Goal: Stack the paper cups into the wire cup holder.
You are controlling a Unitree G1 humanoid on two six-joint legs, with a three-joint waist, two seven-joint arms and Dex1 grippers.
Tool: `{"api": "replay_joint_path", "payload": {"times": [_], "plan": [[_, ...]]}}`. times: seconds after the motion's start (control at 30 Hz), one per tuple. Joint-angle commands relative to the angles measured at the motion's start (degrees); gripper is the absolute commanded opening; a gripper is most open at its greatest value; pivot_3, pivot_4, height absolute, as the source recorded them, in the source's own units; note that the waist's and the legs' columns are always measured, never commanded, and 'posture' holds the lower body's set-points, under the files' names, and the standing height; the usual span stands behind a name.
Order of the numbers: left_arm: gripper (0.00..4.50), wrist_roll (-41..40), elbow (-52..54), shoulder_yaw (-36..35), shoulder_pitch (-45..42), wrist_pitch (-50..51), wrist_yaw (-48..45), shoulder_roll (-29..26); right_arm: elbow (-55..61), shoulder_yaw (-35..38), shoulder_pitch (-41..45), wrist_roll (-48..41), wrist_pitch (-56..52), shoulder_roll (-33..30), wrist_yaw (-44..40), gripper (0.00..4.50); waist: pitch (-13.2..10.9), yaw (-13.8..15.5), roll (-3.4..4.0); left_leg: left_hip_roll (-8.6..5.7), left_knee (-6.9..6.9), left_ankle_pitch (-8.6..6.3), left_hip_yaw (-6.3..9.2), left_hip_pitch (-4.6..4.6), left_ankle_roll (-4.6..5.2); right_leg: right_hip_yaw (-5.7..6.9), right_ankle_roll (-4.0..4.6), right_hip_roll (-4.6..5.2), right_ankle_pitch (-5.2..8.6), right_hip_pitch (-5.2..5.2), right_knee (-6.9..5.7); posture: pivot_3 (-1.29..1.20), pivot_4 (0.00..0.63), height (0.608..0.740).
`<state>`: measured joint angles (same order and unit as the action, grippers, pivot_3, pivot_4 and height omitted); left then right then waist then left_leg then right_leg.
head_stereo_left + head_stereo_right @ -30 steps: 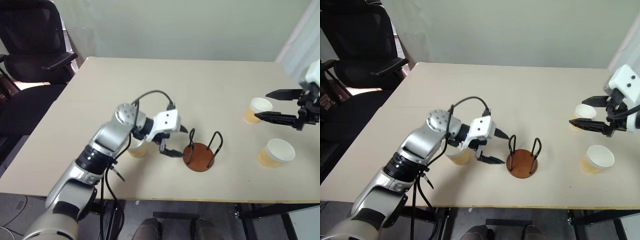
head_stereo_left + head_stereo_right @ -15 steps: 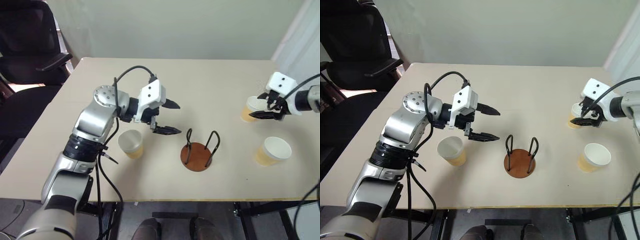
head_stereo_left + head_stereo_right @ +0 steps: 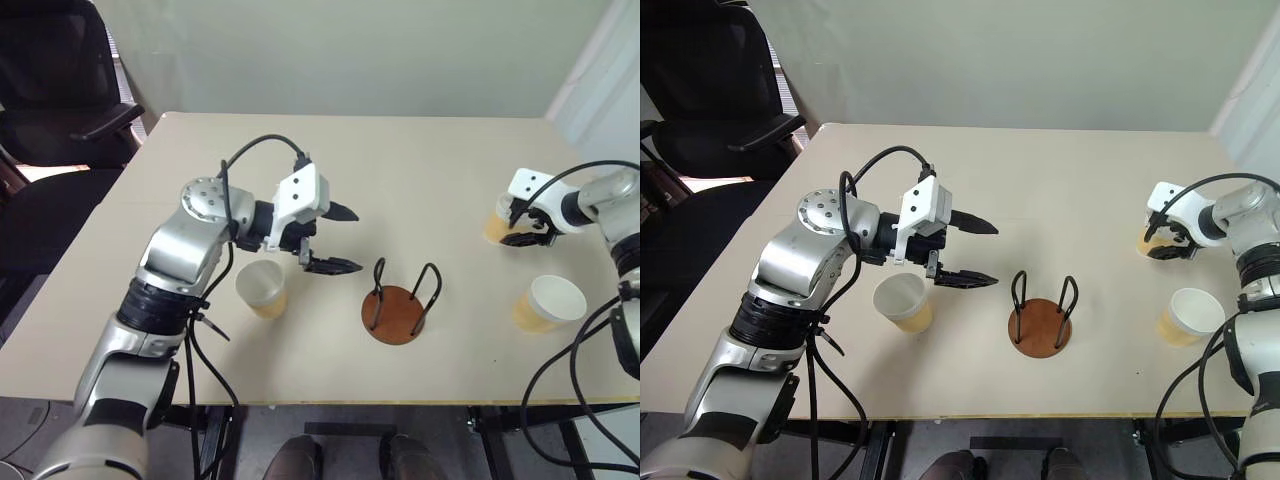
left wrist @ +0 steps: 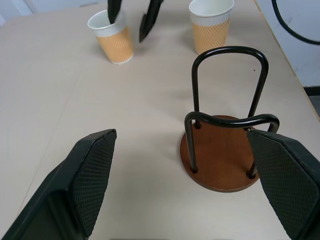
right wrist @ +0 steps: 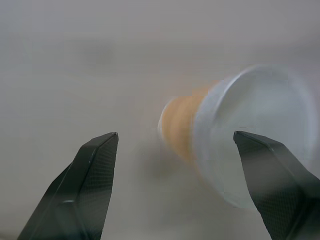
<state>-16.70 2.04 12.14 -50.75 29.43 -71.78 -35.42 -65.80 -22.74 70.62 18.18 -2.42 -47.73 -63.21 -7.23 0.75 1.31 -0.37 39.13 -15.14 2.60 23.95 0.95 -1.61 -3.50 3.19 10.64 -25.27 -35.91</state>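
Right hand point(image 3: 522, 228): spread wide at far cup point(image 3: 494, 228) | left hand point(image 3: 335, 238): unclenched, raised, empty

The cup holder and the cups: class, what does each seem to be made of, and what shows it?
The wire cup holder: base looks like reddish-brown wood, smooth and matte; its loops look like thin black metal wire, slightly glossy. The paper cups: apparently paper, tan ribbed outside, white inside, rolled rims.

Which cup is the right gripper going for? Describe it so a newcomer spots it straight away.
On the beige table, look to the robot's right of the wire cup holder, where two paper cups stand. It is the farther cup, with the open right gripper at its rim; the nearer cup stands alone, as does the cup on the left.
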Motion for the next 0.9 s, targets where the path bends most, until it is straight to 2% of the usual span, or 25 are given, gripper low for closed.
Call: {"api": "replay_joint_path", "payload": {"times": [0.03, 0.1, 0.2, 0.37, 0.53, 0.6, 0.7, 0.83, 0.9], "plan": [[4.50, -1.00, 2.56, -1.66, 0.30, 0.37, 0.65, -0.99, -1.43, 1.19, 2.89, 0.96, 1.95, 0.34, 0.75, 3.44, 0.00, 0.00, 0.00, 0.00, -0.01, 0.00, -0.01, 0.00, -0.01, 0.00, 0.01, 0.00, 0.00, -0.01, 0.00, 0.00, 0.150, 0.740], [4.50, -1.17, 2.75, -1.68, 0.75, 0.35, 0.59, -1.50, -1.85, 1.48, 3.03, 1.02, 2.48, 0.77, 0.62, 2.92, 0.00, -0.02, 0.00, 0.00, -0.02, -0.01, 0.00, 0.00, -0.03, 0.00, 0.02, 0.00, 0.00, -0.01, 0.00, 0.00, 0.150, 0.740], [4.50, -2.00, 2.68, -1.99, 1.21, 0.16, -0.15, -2.39, -1.79, 2.04, 3.14, 0.83, 2.75, 0.92, -0.07, 1.85, 0.00, 0.05, 0.00, 0.01, -0.02, -0.01, 0.01, 0.00, -0.05, 0.01, 0.06, 0.00, 0.01, 0.00, 0.00, 0.00, 0.150, 0.740], [4.50, -8.22, 1.54, -5.19, 1.43, 2.62, -3.78, -3.58, 0.00, 3.26, 3.01, 0.13, 2.80, -0.31, -2.97, 0.04, 0.00, 0.09, 0.01, 0.00, -0.03, -0.03, 0.02, 0.06, -0.10, 0.02, 0.07, 0.00, 0.01, 0.00, -0.03, 0.00, 0.150, 0.740], [4.50, -11.26, 0.06, -7.25, 0.78, 4.30, -4.96, -4.24, 3.49, 4.78, 2.09, -0.66, 2.87, -2.78, -6.54, 0.02, -0.01, 0.15, 0.02, 0.00, -0.07, -0.05, 0.05, 0.07, -0.16, 0.03, 0.09, -0.01, 0.02, 0.00, -0.01, 0.00, 0.150, 0.740], [4.50, -12.23, -0.12, -7.80, 0.81, 5.31, -4.89, -4.32, 8.30, 6.33, 1.46, -2.45, 2.00, -4.13, -9.65, 0.02, -0.01, 0.16, 0.02, 0.00, -0.07, -0.06, 0.04, 0.08, -0.17, 0.03, 0.09, -0.01, 0.02, 0.00, 0.00, 0.00, 0.150, 0.740], [4.50, -14.36, 1.06, -8.79, 1.74, 7.55, -4.87, -5.05, 23.95, 9.74, -0.78, -7.79, -5.05, -6.47, -17.60, 0.02, -0.03, 0.00, 0.05, 0.01, -0.07, -0.06, 0.04, 0.09, -0.20, 0.03, 0.10, -0.03, 0.03, -0.01, 0.01, 0.00, 0.150, 0.740], [4.50, -16.14, 2.57, -10.22, 3.73, 8.15, -4.94, -6.53, 55.05, 13.29, -3.72, -19.24, -24.49, -11.08, -27.67, 0.02, -0.04, -0.27, 0.07, 0.07, -0.14, -0.05, 0.00, 0.05, -0.28, 0.04, 0.24, -0.09, 0.12, -0.02, 0.02, 0.00, 0.150, 0.740], [4.50, -16.52, 3.12, -10.34, 4.44, 7.71, -5.35, -7.27, 67.60, 12.99, -3.25, -26.16, -33.45, -13.69, -29.15, 0.02, -0.05, -0.39, 0.08, 0.09, -0.16, -0.03, 0.02, 0.06, -0.34, 0.06, 0.35, -0.13, 0.23, -0.05, 0.04, 0.00, 0.150, 0.740]]}}
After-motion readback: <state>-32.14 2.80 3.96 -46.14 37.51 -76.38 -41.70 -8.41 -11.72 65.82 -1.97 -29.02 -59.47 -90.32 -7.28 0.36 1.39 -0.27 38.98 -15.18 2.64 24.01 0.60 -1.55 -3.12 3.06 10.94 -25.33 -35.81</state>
